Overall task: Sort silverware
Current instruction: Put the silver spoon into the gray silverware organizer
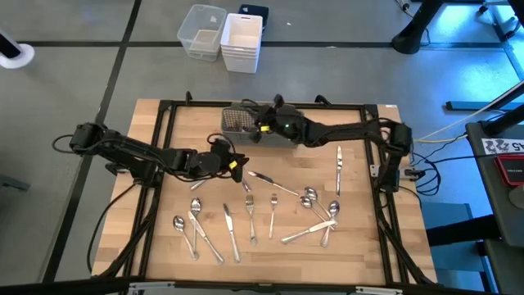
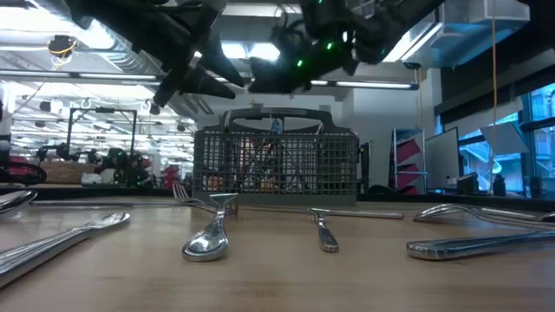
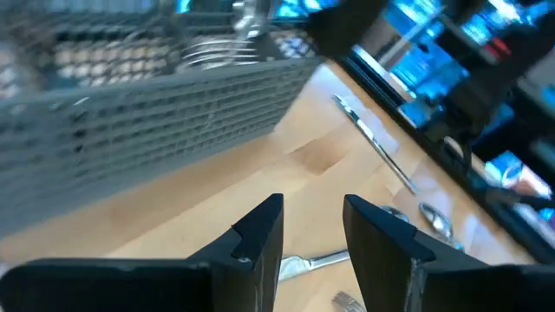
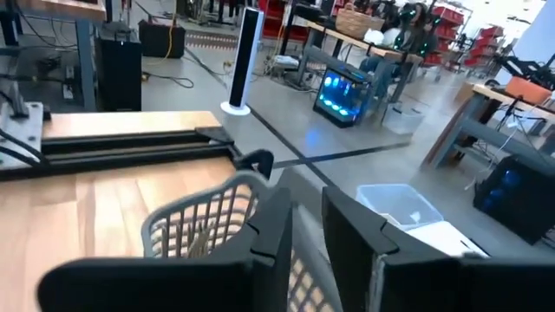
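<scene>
The silverware, several spoons, forks and knives, lies flat and scattered over the near half of the wooden table; one knife lies apart toward the right. A grey wire-mesh caddy stands at the far middle, with a few pieces standing in it. My right gripper hovers just above the caddy's arched handle, open by a narrow gap with nothing between its fingers. My left gripper hangs open above the table, near side of the caddy, over a piece of silverware, and touches nothing.
Black frame rails run along the table's left, right and far sides. A clear plastic bin and a stack of white ones stand on the floor beyond the far edge. Spoons and handles lie close to the table's near edge.
</scene>
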Tool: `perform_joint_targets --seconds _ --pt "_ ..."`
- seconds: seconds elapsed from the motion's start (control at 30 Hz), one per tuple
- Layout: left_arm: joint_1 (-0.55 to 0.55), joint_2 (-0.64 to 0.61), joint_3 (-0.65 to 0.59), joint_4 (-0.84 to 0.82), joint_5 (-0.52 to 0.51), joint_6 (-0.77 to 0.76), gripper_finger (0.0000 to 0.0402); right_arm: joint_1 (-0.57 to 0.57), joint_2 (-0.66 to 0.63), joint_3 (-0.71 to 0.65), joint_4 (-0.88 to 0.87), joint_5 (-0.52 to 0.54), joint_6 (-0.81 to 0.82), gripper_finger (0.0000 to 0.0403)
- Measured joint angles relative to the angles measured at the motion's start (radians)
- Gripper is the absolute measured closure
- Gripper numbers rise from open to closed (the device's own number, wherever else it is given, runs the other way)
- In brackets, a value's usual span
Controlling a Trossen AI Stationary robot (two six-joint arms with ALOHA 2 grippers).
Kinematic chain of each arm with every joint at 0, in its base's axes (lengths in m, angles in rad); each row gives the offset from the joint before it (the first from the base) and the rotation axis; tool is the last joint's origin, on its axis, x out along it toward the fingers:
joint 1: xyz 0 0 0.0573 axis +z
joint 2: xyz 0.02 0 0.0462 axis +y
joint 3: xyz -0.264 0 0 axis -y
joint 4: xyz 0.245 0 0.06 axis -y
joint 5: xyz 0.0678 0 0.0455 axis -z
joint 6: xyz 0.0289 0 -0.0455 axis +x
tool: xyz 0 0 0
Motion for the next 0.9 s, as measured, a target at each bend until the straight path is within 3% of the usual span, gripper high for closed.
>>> perform_joint_targets --seconds 0.3,0.53,0.73,0.9 --pt "0.052 -0.086 0.000 -0.331 0.054 -0.339 0.0286 0.000 -0.245 0.000 -0.236 -0.006 0.000 0.0333" --pt "0.058 -0.086 0.000 -0.483 0.405 -0.436 0.0286 0.000 -0.399 0.000 -0.476 -0.028 0.000 0.0333" --pt "-0.016 -0.086 0.000 -0.500 0.672 -0.533 0.0286 0.000 -0.465 0.000 -0.668 -0.063 0.000 0.0333" --pt "-0.124 -0.086 0.000 -0.498 0.768 -0.704 0.0286 0.000 -0.469 0.000 -0.765 -0.063 0.000 0.0333"
